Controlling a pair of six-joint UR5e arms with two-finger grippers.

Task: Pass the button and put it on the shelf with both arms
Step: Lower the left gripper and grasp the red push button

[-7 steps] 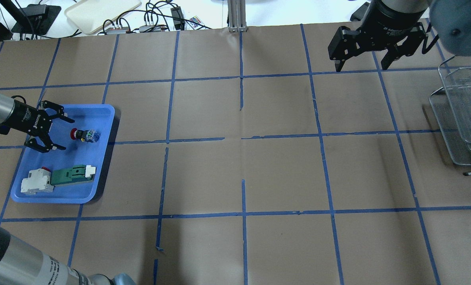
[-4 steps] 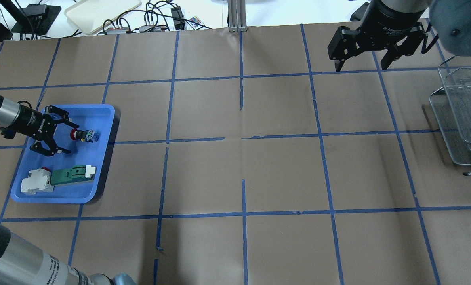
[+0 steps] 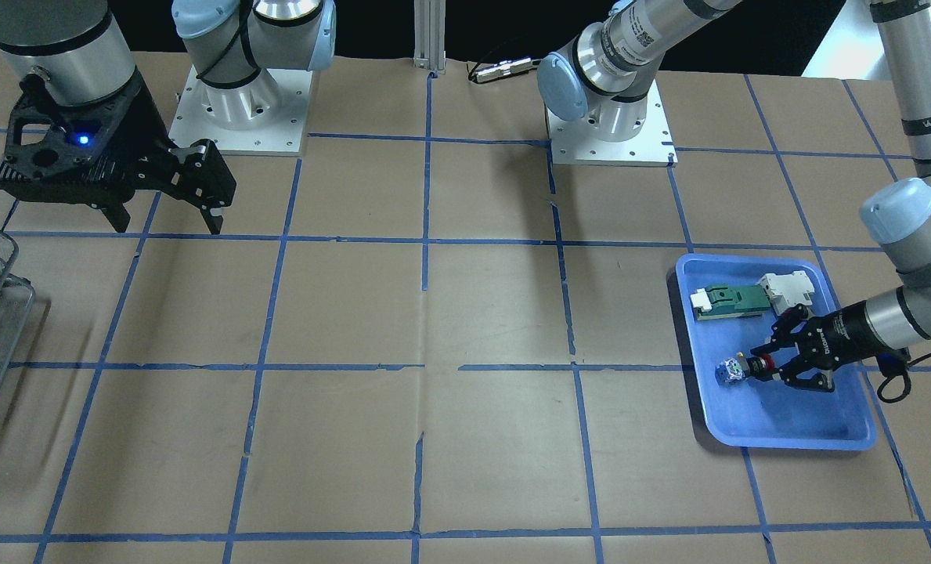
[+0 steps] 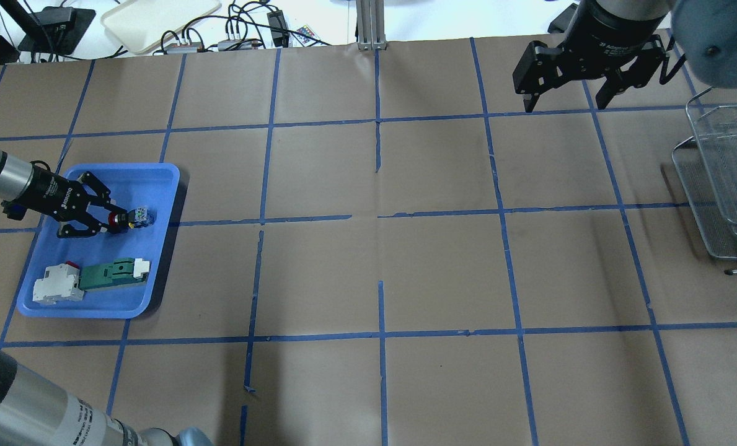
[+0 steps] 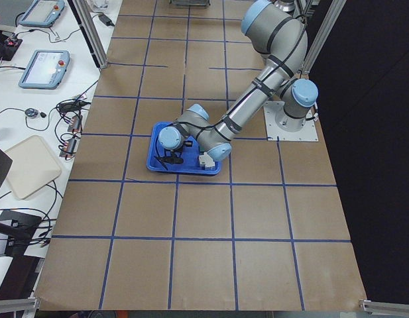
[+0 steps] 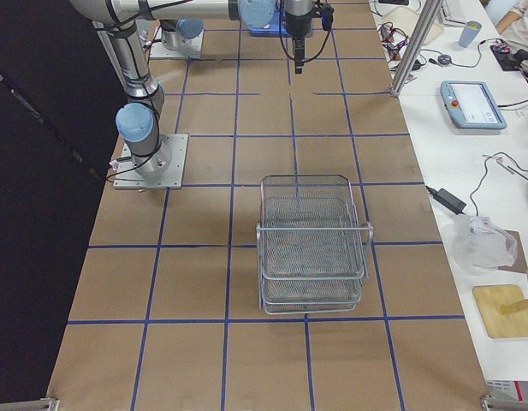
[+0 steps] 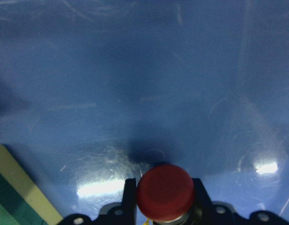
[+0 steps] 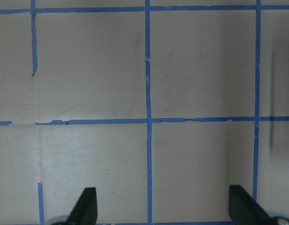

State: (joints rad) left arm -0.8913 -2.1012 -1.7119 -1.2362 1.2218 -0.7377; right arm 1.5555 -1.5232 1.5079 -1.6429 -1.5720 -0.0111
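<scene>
The button (image 4: 137,216) lies on its side in the blue tray (image 4: 157,179), red cap towards my left gripper (image 4: 111,218). The left gripper's two fingers are closed on the red cap, low over the tray floor. In the left wrist view the red cap (image 7: 165,192) sits between the black fingers (image 7: 129,193). The front view shows the same grip (image 3: 761,365) on the button (image 3: 733,369). My right gripper (image 4: 563,102) hangs open and empty above the far right of the table, on the left in the front view (image 3: 169,219). The wire shelf (image 4: 724,186) stands at the right edge.
In the tray, a green-and-white flat component (image 4: 111,272) and a white block (image 4: 58,284) lie near its front edge. The shelf also shows in the right side view (image 6: 311,248). Cables and a beige tray (image 4: 157,18) lie beyond the table's far edge.
My left gripper moved right toward the button and closed its fingers on the red cap. The right gripper has stayed in place, open.
</scene>
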